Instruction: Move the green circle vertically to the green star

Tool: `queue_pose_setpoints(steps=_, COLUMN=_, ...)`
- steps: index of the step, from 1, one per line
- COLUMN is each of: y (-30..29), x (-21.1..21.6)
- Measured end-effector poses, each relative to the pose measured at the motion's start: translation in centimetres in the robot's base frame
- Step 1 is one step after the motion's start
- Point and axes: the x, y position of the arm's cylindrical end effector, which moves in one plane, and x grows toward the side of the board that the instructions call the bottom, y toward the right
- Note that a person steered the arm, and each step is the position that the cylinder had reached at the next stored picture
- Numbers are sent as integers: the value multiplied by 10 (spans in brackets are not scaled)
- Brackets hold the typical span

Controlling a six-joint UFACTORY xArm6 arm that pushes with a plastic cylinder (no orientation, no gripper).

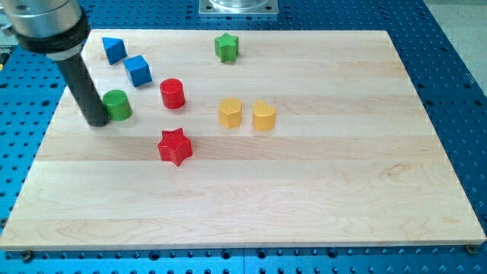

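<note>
The green circle (119, 104) is a short green cylinder at the board's left. My tip (97, 120) rests on the board right against the circle's left side. The rod rises from it toward the view's top left. The green star (226, 46) sits near the board's top edge, well to the right of the circle and above it.
Two blue blocks (114, 49) (138, 70) lie above the green circle. A red cylinder (173, 93) stands to the circle's right. A red star (175, 146) lies lower. Two yellow blocks (230, 112) (264, 116) sit at mid-board. The wooden board (304, 190) rests on a blue perforated table.
</note>
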Motion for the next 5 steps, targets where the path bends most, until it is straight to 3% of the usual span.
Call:
queue_pose_setpoints(steps=1, y=60, x=-9)
queue_pose_setpoints(steps=2, y=79, x=-60)
queue_pose_setpoints(steps=3, y=63, x=-49)
queue_pose_setpoints(steps=4, y=99, x=-96)
queue_pose_setpoints(steps=5, y=155, x=-105)
